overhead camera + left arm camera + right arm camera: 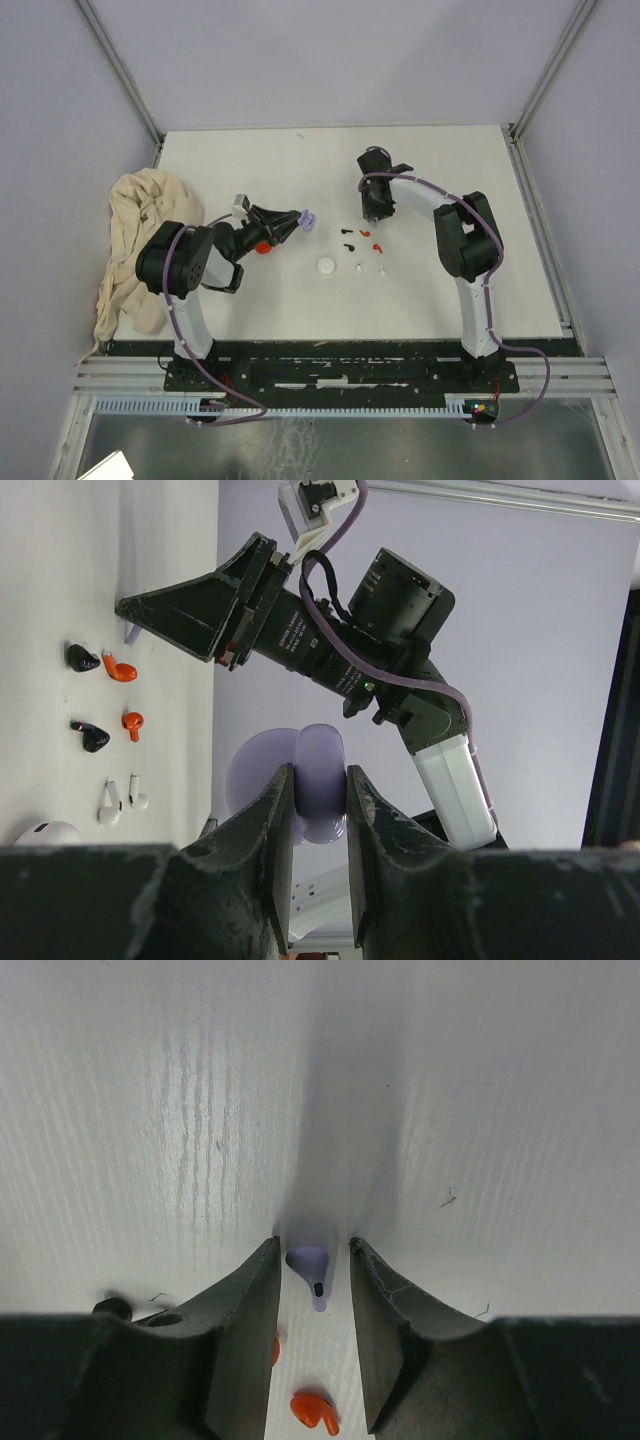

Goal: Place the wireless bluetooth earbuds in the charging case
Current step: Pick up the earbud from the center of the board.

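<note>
Our left hand [320, 773] is clamped on the lilac case [320, 742]. It holds the case up off the tabletop [150, 1100], and the two round halves stand apart past the fingertips. Our right hand [312, 1244] is down at the tabletop with its fingers parted. A lilac earbud [310, 1263] lies between them with a sliver of bare surface on either side, so nothing is gripped. Just behind those fingertips, toward the wrist, lie the red earbuds [313, 1409], one half hidden by a finger. Between our two hands the black earbuds [82, 658] and white earbuds [110, 805] lie on the tabletop, with a white case [45, 832] beside the white pair.
</note>
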`<state>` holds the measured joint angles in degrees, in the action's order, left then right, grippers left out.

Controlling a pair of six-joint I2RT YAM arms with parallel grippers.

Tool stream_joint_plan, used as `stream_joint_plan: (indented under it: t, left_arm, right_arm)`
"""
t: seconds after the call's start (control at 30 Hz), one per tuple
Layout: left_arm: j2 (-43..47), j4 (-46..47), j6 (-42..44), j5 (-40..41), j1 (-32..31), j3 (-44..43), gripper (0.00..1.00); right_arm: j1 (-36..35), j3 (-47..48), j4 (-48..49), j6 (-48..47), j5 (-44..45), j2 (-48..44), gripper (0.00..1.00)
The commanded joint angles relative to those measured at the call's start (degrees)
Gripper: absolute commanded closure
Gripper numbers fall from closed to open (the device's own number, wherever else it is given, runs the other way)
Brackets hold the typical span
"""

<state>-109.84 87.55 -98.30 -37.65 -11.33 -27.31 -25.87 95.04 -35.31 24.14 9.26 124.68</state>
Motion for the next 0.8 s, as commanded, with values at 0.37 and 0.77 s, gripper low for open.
stream_joint_plan:
  t: [0.37, 0.77]
  left_arm:
    - [1.2, 11.5, 0.6, -1.1, 0.2, 0.3, 0.97]
    - [0.0, 11.5, -1.1, -0.5, -1.0, -1.4, 0.97]
  right_arm:
    - [-0.5, 2.2, -0.8, -1.7, 0.9, 0.0, 0.97]
    - [-2.2, -25.2, 41.7, -9.0, -13.6, -28.6, 0.98]
